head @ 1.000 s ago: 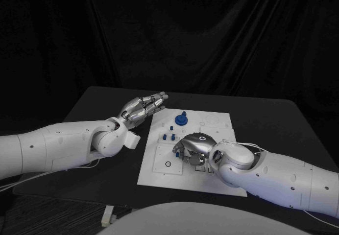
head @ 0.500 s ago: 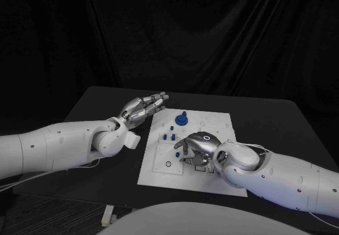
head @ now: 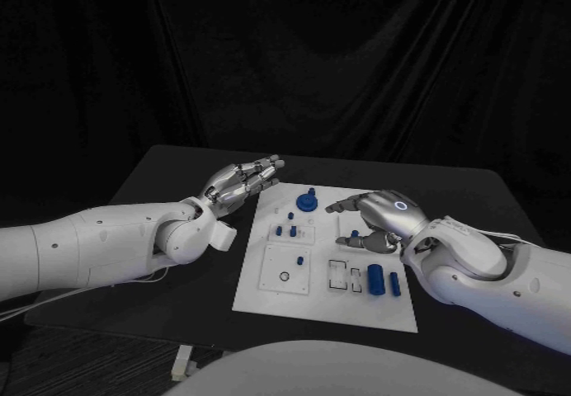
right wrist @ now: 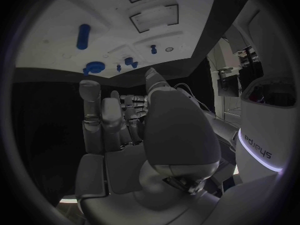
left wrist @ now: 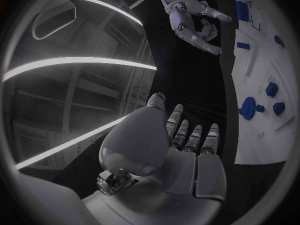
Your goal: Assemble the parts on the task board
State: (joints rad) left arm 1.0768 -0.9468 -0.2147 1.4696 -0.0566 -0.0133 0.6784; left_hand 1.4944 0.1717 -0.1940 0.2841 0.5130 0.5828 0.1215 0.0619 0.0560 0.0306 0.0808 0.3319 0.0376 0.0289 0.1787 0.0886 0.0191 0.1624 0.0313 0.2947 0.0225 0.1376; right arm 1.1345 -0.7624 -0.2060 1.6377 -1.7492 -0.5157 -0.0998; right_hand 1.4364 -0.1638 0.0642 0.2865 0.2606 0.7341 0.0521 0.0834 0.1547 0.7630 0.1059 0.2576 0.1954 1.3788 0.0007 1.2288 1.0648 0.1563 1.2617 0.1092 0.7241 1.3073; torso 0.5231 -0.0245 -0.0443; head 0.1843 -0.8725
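Overhead, the white board (head: 323, 247) lies mid-table on the black table (head: 464, 198); the right hand (head: 379, 216) hovers over its right edge, fingers loosely curled, holding nothing; the left hand (head: 242, 181) floats beside its far left corner, fingers straight and empty; a blue cylinder (head: 376, 279) lies lengthwise, pointing away from the robot; the left wrist camera adds a round knob (left wrist: 248, 108); black curtain behind.

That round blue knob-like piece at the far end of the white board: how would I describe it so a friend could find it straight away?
Start at the white task board in the middle of the black table, then follow it to the edge farthest from the robot. There, just off the fingertips of the left hand, stands the round blue disc with an upright stub. It is wider and rounder than the small blue pegs in front of it.
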